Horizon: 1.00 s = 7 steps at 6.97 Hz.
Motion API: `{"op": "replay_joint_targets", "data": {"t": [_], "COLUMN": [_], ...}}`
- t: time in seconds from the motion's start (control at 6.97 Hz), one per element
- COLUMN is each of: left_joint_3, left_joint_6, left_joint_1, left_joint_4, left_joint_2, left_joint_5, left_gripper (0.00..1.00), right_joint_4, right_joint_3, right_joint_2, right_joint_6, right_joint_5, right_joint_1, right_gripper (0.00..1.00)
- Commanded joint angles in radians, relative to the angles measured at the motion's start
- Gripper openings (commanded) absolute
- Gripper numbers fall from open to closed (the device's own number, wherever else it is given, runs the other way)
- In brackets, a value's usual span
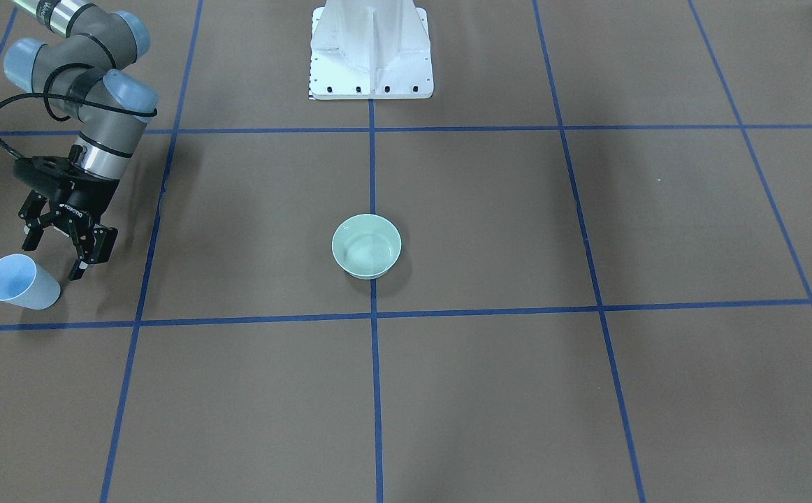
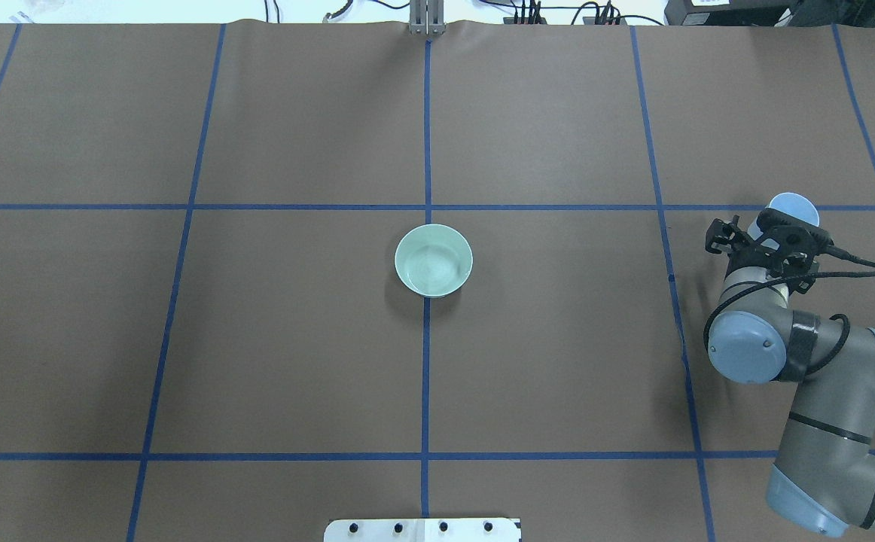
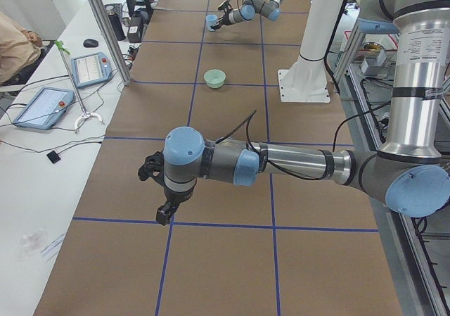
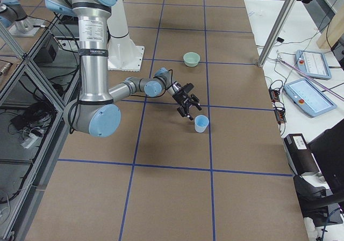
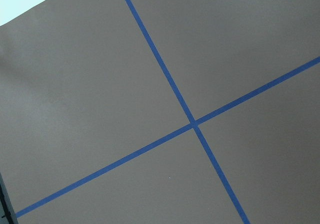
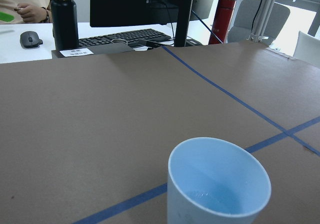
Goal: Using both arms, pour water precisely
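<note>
Points the wide-open, empty black two-finger right end effector (image 1: 54, 257) at the upright light-blue plastic cup (image 1: 22, 281) just beyond it, far right on the worktop (image 1: 490, 209). Clear water (image 6: 212, 204) low inside. Cannot tell the state of the left end effector (image 3: 164, 214), well apart.

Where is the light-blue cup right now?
In the front-facing view the cup stands at the far left, on the robot's right side, just beyond the open right gripper, far from the green bowl.
</note>
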Motion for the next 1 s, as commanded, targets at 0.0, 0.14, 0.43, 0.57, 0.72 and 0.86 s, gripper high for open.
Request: {"op": "replay_joint_targets", "data": {"t": [0.0,0.14,0.43,0.57,0.72,0.86], "left_joint_3": [-0.001,-0.001,0.0,0.0,0.0,0.0], "left_joint_6": [0.0,0.0,0.0,0.0,0.0,0.0], "left_joint_1": [0.0,0.0,0.0,0.0,0.0,0.0], "left_joint_4": [0.0,0.0,0.0,0.0,0.0,-0.001], "left_joint_2": [0.0,0.0,0.0,0.0,0.0,0.0], "left_joint_5": [0.0,0.0,0.0,0.0,0.0,0.0], "left_gripper": [1.0,1.0,1.0,1.0,1.0,1.0], "right_joint_4": [0.0,0.0,0.0,0.0,0.009,0.07], "right_joint_3": [-0.036,-0.048,-0.061,-0.07,-0.079,-0.122], "right_joint_2": [0.004,0.004,0.004,0.004,0.005,0.005], "right_joint_6": [0.011,0.011,0.009,0.008,0.007,0.006], "right_joint_5": [-0.026,-0.035,-0.049,-0.054,-0.054,-0.056], "right_joint_1": [-0.001,0.001,0.022,0.041,0.053,0.056], "right_gripper": [0.99,0.99,0.99,0.99,0.99,0.99]}}
